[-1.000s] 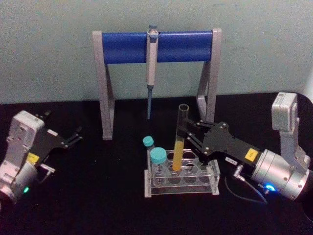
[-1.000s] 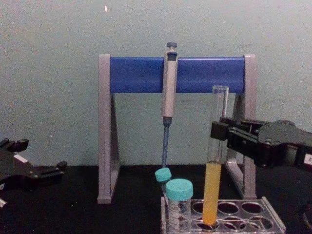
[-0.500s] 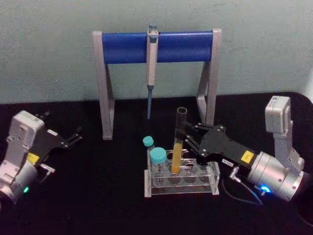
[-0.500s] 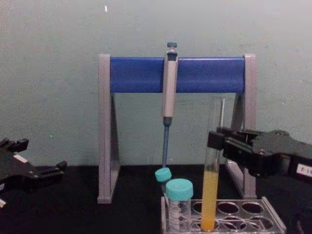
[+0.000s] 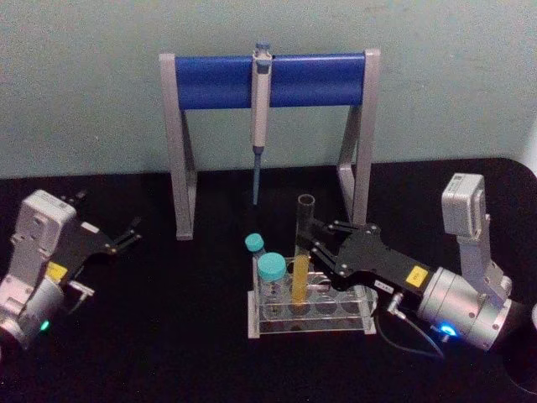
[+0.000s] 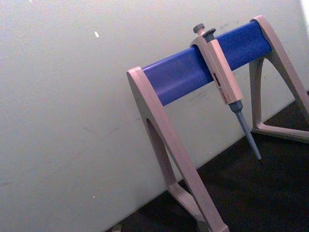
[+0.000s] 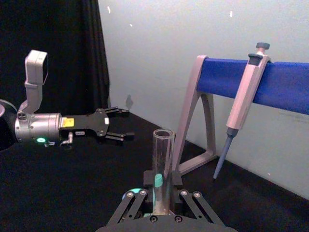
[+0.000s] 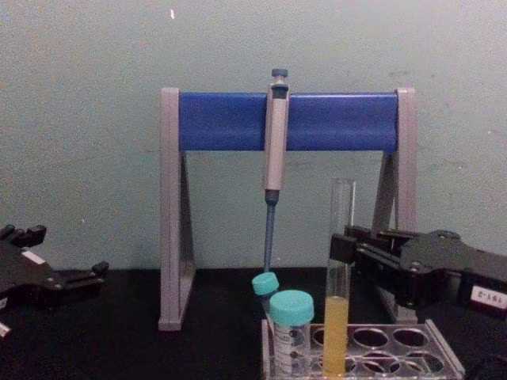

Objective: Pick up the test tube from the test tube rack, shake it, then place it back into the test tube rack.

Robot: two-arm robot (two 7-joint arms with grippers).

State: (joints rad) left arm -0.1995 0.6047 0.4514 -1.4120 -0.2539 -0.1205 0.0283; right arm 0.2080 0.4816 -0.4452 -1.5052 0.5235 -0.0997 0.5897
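The right jaws grip the tube between them, its foot already in a rack hole below. Seemingly only lowering it further and letting go remain; the left jaws rest parted, well away.

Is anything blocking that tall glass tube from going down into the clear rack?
Nothing visible. The right gripper is shut on the test tube, whose lower end is inside a hole of the test tube rack. The teal-capped tubes stand to its left, apart. The left gripper sits open, far left.
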